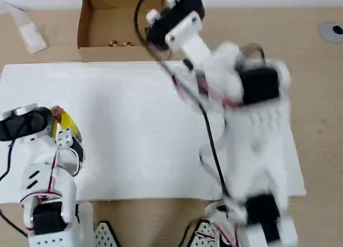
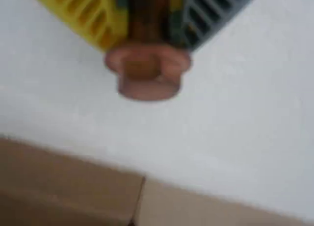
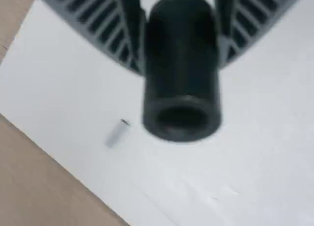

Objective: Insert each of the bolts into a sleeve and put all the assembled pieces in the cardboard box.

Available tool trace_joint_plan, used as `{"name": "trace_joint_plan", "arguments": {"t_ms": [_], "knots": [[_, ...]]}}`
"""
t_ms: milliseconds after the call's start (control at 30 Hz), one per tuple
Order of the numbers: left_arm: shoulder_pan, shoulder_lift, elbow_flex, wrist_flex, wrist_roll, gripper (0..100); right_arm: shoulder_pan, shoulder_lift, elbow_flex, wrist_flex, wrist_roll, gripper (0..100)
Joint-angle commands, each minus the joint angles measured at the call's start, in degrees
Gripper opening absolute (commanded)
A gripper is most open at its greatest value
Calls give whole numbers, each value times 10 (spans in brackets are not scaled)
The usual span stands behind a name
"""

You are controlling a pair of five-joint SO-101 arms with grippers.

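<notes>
Pinched in the left gripper [image 2: 147, 39] near the mat's [image 1: 134, 140] left edge: a brown bolt [image 2: 147, 74]. Clamped in the right gripper [image 3: 181, 66] over the mat: a black sleeve [image 3: 181, 93], bore exposed, likely for mating.

It looks like a robotics lab. A wooden worktop [image 1: 321, 86] carries a white mat [image 1: 134, 134] and two cabled robot arms [image 1: 257, 134].

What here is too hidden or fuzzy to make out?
High view: reddish bits in the cardboard box are too small to identify; the top edge cuts the box off.
Left wrist view: the left gripper covers most of the bolt behind its head.
Right wrist view: the silver piece on the white mat is too blurred to name.
</notes>
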Motion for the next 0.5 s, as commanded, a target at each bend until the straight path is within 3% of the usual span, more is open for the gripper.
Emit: {"name": "trace_joint_plan", "arguments": {"t_ms": [0,300,467], "knots": [[43,-4,-84,-10,-4,3,-37,-208,136,3,-28,10],[193,-4,-164,-13,-4,2,-44,-582,603,-224,-40,10],[245,-4,-193,-15,-1,2,-70,-706,846,-404,-175,10]]}}
